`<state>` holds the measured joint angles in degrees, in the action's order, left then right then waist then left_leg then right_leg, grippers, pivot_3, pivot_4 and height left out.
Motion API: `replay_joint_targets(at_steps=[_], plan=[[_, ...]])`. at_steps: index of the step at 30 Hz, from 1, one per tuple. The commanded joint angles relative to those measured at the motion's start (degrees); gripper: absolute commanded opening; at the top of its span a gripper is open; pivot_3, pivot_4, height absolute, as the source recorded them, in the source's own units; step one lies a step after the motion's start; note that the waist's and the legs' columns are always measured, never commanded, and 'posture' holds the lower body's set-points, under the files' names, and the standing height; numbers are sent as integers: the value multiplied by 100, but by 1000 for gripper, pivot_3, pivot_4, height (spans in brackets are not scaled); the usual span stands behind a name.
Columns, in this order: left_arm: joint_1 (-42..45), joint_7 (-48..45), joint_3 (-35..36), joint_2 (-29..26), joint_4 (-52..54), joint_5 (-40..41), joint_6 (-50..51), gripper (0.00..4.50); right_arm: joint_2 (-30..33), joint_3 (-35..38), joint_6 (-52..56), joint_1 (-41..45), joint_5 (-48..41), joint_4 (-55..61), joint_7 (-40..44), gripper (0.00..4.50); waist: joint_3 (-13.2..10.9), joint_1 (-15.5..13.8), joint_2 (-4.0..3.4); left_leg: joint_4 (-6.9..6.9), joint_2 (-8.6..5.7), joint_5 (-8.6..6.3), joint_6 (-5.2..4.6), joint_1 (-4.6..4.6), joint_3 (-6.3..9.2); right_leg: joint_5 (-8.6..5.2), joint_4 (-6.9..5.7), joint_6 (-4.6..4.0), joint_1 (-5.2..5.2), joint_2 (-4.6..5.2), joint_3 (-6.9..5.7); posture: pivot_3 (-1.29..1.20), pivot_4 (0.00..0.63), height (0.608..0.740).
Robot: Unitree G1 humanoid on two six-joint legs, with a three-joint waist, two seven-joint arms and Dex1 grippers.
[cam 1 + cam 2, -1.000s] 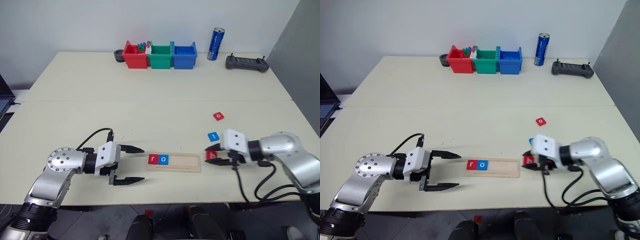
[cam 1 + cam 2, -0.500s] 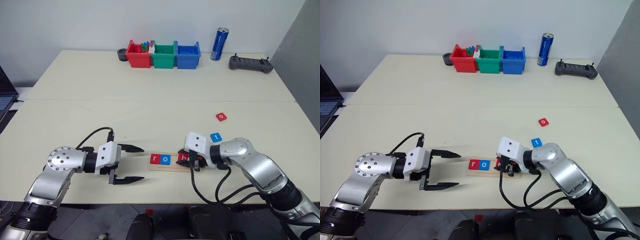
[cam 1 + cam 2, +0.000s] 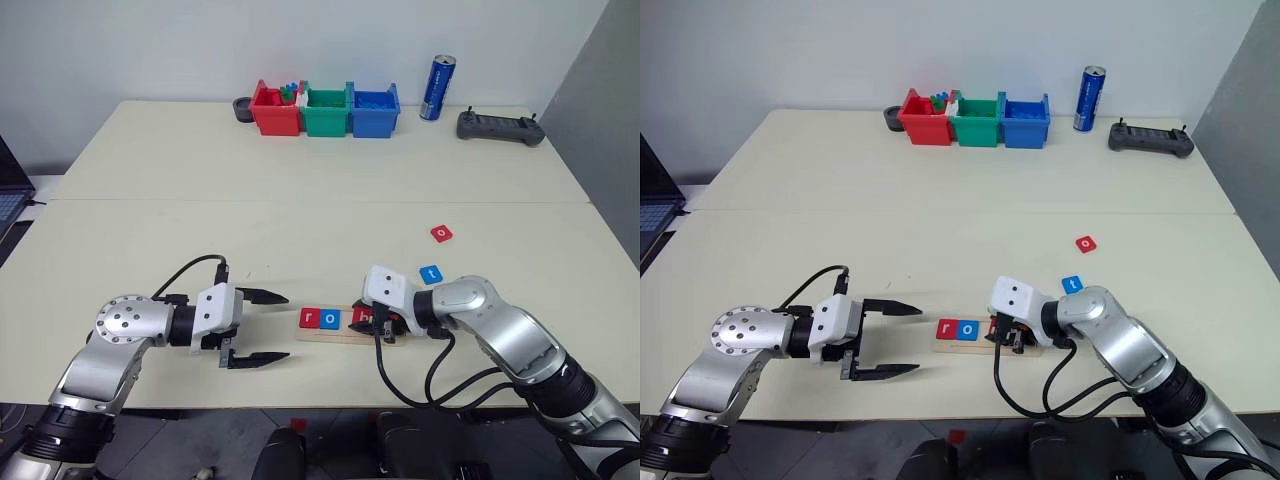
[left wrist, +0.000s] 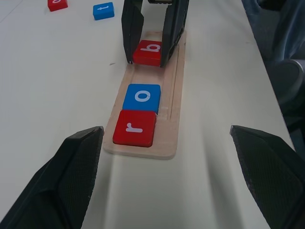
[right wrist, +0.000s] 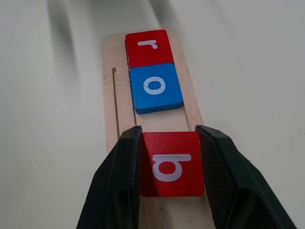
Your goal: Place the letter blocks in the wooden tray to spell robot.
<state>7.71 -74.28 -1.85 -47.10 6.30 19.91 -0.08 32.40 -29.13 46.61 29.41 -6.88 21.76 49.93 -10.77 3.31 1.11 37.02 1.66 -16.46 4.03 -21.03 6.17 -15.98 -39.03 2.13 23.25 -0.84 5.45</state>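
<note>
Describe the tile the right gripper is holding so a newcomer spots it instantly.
Find the wooden tray at the table's near edge. Past the red r and blue o, the right gripper pinches a red tile: the b.

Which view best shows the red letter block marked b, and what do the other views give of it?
The right wrist view: the red square b block sits large between the right gripper fingers, over the pale wooden tray. The left wrist view shows it smaller, clamped, beyond the o block. In the head views the gripper mostly hides it.
</note>
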Motion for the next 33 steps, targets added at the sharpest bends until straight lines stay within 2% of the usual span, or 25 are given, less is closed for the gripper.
replay_joint_targets(at_steps=[1,3,4,5,11,15,18,23,28,29,33], plan=[[84,60,60,-34,254,46,79,4500,-74,-89,-159,119,57,12,12,1398,0,0,0,0,0,0,0,0,0,0,0,0,0,0,0,0,150,740],[73,73,69,-38,312,51,124,4500,-93,-135,-217,137,105,-44,4,1398,0,0,0,0,0,0,0,0,0,0,0,0,0,0,0,0,150,740],[64,79,74,-40,337,54,142,4500,-100,-149,-243,143,126,-64,1,2160,0,0,0,0,0,0,0,0,0,0,0,0,0,0,0,0,150,740],[48,87,80,-47,363,55,154,4500,-112,-151,-258,150,140,-76,0,2394,0,0,0,0,0,0,0,0,0,0,0,0,0,0,0,0,150,740],[-50,108,110,-81,434,54,162,4500,-206,105,-163,276,9,116,-12,4479,0,1,0,-1,0,0,0,0,1,0,0,0,0,0,0,0,150,740],[-107,76,152,-90,341,46,77,4500,9,592,275,256,-379,739,104,4479,0,-3,0,-1,0,0,0,-1,2,0,0,0,0,0,-1,0,150,740],[-143,74,181,-75,262,62,27,4500,272,721,438,49,-508,1080,128,3862,0,-9,0,-1,-1,0,0,-2,4,0,2,0,0,1,-3,0,150,740],[-153,60,204,-54,95,75,-69,4500,724,605,337,-465,-464,1295,117,2034,0,-6,0,-2,0,0,0,-1,2,-1,2,1,0,1,-2,0,150,740],[-122,37,176,-52,-13,47,-164,4500,837,451,297,-578,-391,1244,66,173,0,13,0,-1,1,0,0,1,0,-1,1,1,0,-1,0,0,150,740],[-112,33,173,-56,-26,49,-173,4500,836,433,318,-558,-395,1232,78,47,0,13,0,-1,1,0,0,2,-1,-1,1,2,0,-1,1,0,150,740],[-73,45,155,-63,4,46,-133,4500,784,315,474,-448,-426,1171,95,47,0,7,0,-1,1,0,0,1,-1,-1,2,1,0,-1,1,0,150,740]])
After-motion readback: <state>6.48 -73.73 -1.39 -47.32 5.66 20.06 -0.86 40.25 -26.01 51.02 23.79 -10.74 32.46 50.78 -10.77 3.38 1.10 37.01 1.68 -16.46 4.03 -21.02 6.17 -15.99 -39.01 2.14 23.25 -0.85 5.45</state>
